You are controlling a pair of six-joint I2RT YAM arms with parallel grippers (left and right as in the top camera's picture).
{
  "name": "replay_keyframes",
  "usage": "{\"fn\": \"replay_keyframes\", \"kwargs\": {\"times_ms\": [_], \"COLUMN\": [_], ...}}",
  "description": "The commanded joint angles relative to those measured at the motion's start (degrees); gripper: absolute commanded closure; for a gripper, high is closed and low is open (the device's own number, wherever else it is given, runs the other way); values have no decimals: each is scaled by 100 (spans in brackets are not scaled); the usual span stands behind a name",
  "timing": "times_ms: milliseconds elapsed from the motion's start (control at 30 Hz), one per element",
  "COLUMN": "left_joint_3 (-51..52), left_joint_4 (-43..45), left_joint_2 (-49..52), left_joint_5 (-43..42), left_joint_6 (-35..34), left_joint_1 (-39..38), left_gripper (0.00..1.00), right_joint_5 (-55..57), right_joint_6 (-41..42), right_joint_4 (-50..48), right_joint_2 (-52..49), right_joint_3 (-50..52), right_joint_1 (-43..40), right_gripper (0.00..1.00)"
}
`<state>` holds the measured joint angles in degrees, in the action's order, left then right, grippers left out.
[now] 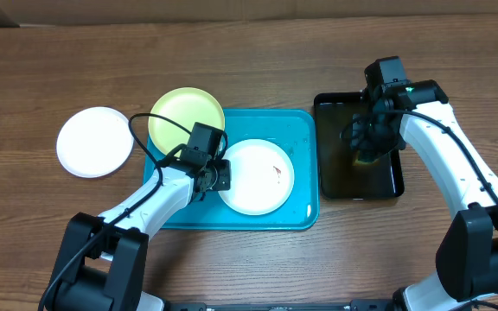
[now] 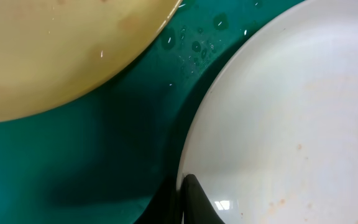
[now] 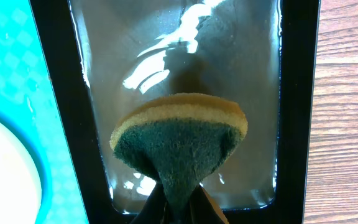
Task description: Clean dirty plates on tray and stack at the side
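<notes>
A white dirty plate (image 1: 258, 177) with a reddish smear lies in the turquoise tray (image 1: 296, 212). My left gripper (image 1: 219, 175) is shut on that plate's left rim. In the left wrist view, the gripper (image 2: 185, 202) pinches the rim of the white plate (image 2: 291, 124), one dark finger on top. A yellow-green plate (image 1: 186, 119) rests at the tray's far left corner, overlapping the rim. Another white plate (image 1: 93, 142) sits on the table left of the tray. My right gripper (image 1: 366, 145) is shut on a yellow-and-green sponge (image 3: 179, 140) above the black basin (image 1: 331, 186).
The black basin (image 3: 297, 93) holds shallow water and stands just right of the tray (image 3: 17, 74). Water drops lie on the tray floor (image 2: 104, 143) between the yellow-green plate (image 2: 55, 50) and the white one. Bare wooden table surrounds everything.
</notes>
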<state>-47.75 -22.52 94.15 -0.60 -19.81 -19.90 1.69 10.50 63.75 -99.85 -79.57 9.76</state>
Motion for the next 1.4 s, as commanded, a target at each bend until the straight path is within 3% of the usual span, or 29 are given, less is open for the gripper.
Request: {"fn": "replay_keyframes", "kwargs": {"times_ms": [0, 900, 1133, 1367], "left_joint_3": [-81, -81, -81, -81], "left_joint_4": [7, 26, 26, 26], "left_joint_2": [66, 66, 66, 66], "left_joint_5": [61, 61, 59, 59], "left_joint_6": [50, 31, 28, 4], "left_joint_1": [-37, -37, -37, -37], "left_gripper": [96, 96, 96, 96], "right_joint_5": [-33, -17, 63, -409], "right_joint_6": [-4, 581, 691, 717], "right_joint_4": [-20, 33, -63, -378], "right_joint_2": [63, 63, 63, 63], "right_joint_3": [-35, -37, -37, -37], "right_joint_1": [-7, 127, 601, 1639], "right_gripper": [96, 96, 96, 96]}}
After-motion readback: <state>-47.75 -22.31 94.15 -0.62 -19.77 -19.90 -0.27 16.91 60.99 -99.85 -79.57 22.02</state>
